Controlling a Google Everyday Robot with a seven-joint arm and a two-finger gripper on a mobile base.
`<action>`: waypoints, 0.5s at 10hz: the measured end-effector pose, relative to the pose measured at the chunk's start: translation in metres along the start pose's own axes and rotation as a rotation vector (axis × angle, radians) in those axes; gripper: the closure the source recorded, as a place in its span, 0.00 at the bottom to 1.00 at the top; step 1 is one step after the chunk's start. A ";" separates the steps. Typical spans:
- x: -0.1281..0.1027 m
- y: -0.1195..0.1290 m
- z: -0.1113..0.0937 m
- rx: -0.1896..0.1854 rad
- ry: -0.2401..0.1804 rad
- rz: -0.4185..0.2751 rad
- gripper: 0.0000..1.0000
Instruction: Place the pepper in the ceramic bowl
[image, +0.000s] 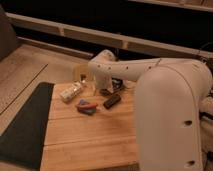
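From where I stand, a pale wooden tabletop (90, 145) has a dark mat (24, 125) along its left edge, with dark railed shelving behind. The white arm (150, 70) sweeps in from the right and bends down over the far side. Its gripper (105, 92) hangs there, jaws wide, with nothing visibly in them. The pepper (90, 105) lies on a blue block (83, 108) nearby, apart from the gripper. A dark brown bar (112, 100) sits beside it, a pale packet (71, 92) and a clear glass (82, 76) to the left.

A smooth cream-white arm (167, 87) is filling the right of the frame, its bulky rounded casing showing small dark screw holes (188, 122). The pale gripper (106, 90) is sitting just left of centre, under the arm's rounded end.
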 end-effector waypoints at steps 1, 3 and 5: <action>0.002 0.009 0.008 -0.021 0.017 -0.010 0.35; 0.014 0.029 0.021 -0.059 0.073 -0.048 0.35; 0.015 0.031 0.021 -0.059 0.077 -0.050 0.35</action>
